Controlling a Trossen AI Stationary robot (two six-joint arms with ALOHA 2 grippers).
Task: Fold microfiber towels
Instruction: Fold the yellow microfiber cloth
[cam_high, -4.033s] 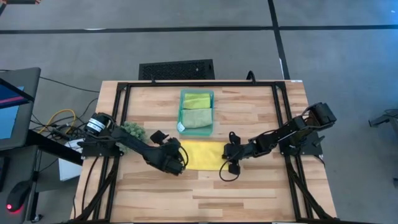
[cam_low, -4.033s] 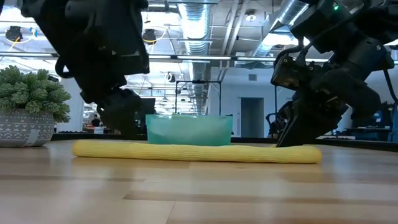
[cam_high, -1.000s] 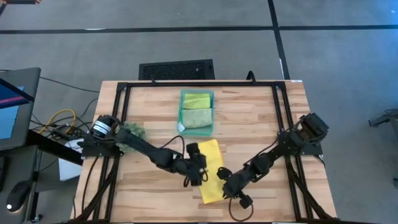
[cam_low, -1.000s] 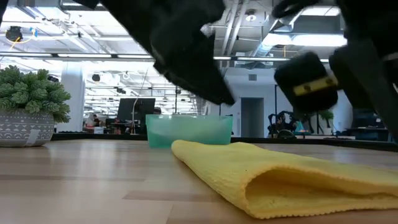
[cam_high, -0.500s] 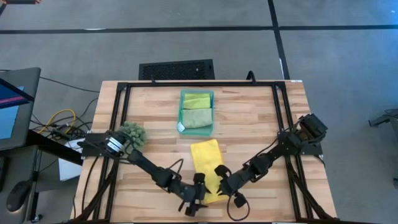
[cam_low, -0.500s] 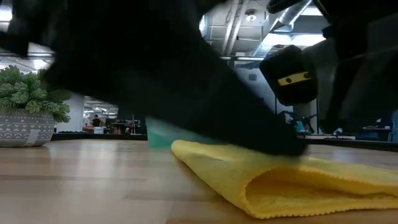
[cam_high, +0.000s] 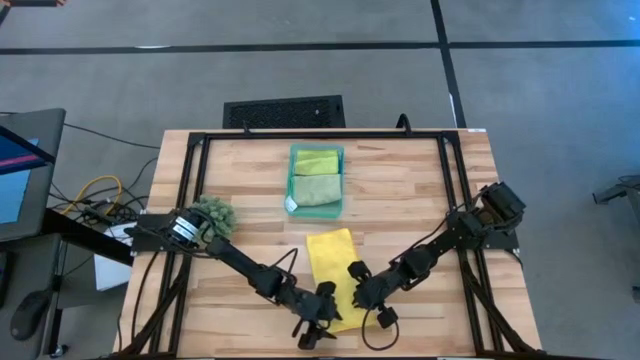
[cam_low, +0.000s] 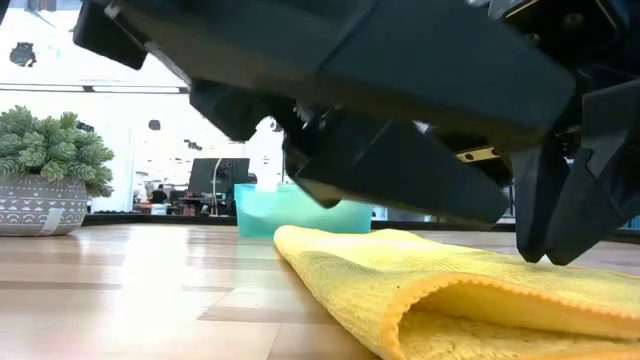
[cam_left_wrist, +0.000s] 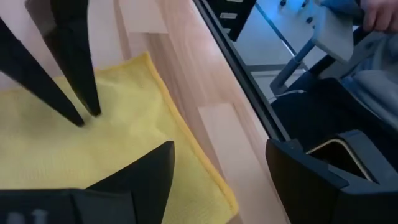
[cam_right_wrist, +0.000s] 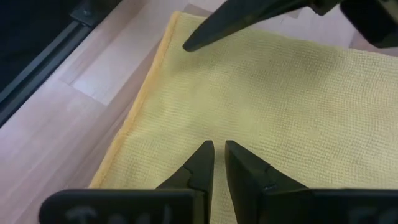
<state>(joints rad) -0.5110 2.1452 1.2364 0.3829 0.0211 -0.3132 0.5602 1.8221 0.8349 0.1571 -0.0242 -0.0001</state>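
Two of my arms reach over the worktop toward its near edge, meeting at the yellow towel, which lies folded as a strip running from the middle of the worktop to that edge. My left gripper sits at the strip's near end, its fingers spread wide over the cloth's near corner. My right gripper comes in from the right side, its two fingers nearly pressed together with only a slit between them, tips down on the towel's surface; I cannot tell whether any cloth is caught in that slit.

Behind the yellow towel, toward the far edge, stands the teal tray with a lime green towel and a pale sage green towel folded inside. A dark-green spiky plant in its pot sits by the left edge, beside my left arm.

The right half of the worktop and the far corners lie bare wood.
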